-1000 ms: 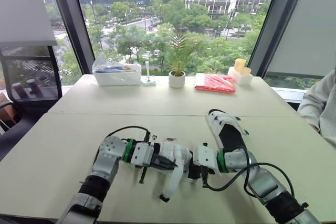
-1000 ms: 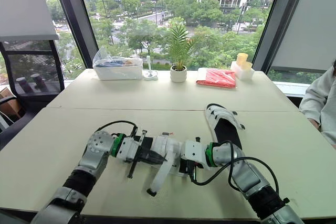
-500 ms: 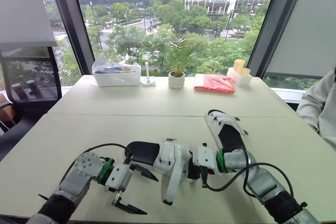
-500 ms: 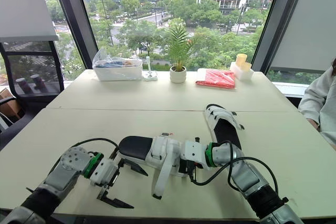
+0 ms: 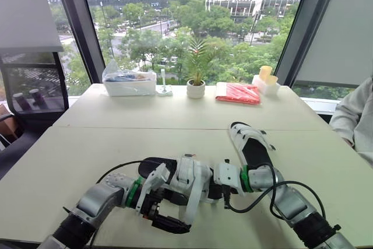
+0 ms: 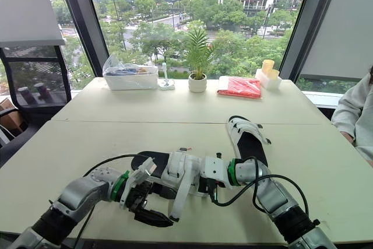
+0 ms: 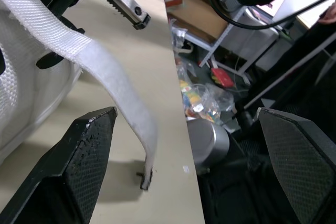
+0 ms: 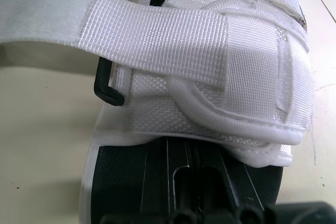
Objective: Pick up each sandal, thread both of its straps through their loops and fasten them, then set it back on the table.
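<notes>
Swung back in, the left end effector [image 5: 166, 199] gapes around the loose white webbing strap [image 7: 105, 72] while the right end effector [image 5: 217, 186] clamps the black-soled white woven sandal [image 5: 189, 179] steady for threading.

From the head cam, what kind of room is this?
Probably an upper-floor office or meeting room: pale tables pushed together, a black mesh office chair at the left, and a wide window overlooking treetops and buildings.

The sandal [image 8: 210, 51] is showing coarse white woven webbing over a matt black sole [image 8: 157, 166], while the pads [image 7: 86, 156] of the left gripper [image 7: 186, 119] are looking knurled black against the smooth matt table [image 7: 134, 51].
</notes>
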{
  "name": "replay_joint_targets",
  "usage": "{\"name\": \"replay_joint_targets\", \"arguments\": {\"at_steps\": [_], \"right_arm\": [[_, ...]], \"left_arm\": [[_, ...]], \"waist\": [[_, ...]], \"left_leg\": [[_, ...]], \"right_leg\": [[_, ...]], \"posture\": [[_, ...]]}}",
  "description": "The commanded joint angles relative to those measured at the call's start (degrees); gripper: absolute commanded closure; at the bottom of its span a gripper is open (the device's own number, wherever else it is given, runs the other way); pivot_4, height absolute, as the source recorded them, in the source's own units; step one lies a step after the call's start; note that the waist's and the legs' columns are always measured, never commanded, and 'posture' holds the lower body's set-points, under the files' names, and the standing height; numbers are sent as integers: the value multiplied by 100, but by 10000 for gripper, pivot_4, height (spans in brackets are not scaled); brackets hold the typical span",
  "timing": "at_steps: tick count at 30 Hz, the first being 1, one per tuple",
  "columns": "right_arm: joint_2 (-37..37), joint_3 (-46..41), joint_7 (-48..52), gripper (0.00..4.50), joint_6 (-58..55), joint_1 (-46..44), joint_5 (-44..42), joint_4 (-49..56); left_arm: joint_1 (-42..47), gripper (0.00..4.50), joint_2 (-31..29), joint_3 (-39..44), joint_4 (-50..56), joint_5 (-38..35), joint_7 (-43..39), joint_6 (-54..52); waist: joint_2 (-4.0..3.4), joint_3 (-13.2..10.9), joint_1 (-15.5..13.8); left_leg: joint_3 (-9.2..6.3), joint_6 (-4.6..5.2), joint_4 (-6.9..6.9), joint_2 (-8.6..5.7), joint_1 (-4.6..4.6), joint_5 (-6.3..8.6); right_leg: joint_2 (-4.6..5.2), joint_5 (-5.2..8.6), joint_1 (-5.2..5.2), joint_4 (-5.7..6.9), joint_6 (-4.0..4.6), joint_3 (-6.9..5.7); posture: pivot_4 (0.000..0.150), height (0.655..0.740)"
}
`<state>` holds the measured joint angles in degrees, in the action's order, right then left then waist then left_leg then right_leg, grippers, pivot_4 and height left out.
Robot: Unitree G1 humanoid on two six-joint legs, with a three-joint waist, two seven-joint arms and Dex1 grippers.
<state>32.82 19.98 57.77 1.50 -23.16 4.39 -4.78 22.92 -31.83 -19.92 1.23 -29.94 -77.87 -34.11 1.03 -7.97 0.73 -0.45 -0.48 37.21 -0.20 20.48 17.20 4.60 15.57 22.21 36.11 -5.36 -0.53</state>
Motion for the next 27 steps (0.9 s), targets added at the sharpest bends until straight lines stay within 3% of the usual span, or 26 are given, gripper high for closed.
{"name": "replay_joint_targets", "arguments": {"at_steps": [1,8,9,19,27], "right_arm": [[93,535,199,45000,-309,447,406,-313],[118,517,175,45000,-375,500,398,-232],[119,518,170,45000,-384,510,398,-219],[95,530,139,45000,-418,502,422,-214],[83,525,115,45000,-448,537,428,-163]], "left_arm": [[158,8305,162,40,-4,1,143,-155],[268,43161,209,147,-38,-94,163,-473],[290,44689,209,190,-25,-155,198,-602],[1399,44689,682,1187,-759,-1376,776,-2839],[1790,44689,1017,1384,-1545,-1227,1088,-2815]], "waist": [[0,0,-1],[0,0,-2],[0,0,-3],[4,-1,-1],[4,-2,0]], "left_leg": [[0,0,0,0,0,0],[0,0,-3,1,1,0],[0,0,-3,1,1,0],[-1,0,-2,-2,1,0],[-1,0,-4,-3,2,0]], "right_leg": [[3,2,0,0,4,0],[10,8,2,-2,14,1],[10,8,2,-2,15,1],[1,0,1,-2,0,0],[-2,-1,3,-3,-3,0]], "posture": [[1500,7374],[1500,7374],[1500,7374],[1500,7374],[1500,7374]]}}
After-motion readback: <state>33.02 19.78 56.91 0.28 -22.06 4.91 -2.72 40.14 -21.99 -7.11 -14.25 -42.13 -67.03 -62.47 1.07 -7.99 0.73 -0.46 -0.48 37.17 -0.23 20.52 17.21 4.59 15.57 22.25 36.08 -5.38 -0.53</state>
